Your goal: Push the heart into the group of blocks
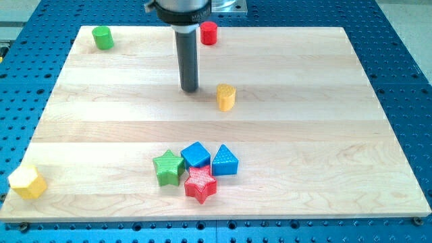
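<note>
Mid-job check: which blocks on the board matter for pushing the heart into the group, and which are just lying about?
In the job:
yellow heart
my tip, to the heart's left
the group: green star, blue cube, blue triangle, red star

Lying about:
green cylinder
red cylinder
yellow hexagon

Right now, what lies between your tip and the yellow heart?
Nothing: in the camera view only bare wood separates my tip from the yellow heart, which sits just toward the view's right of it, not touching.
</note>
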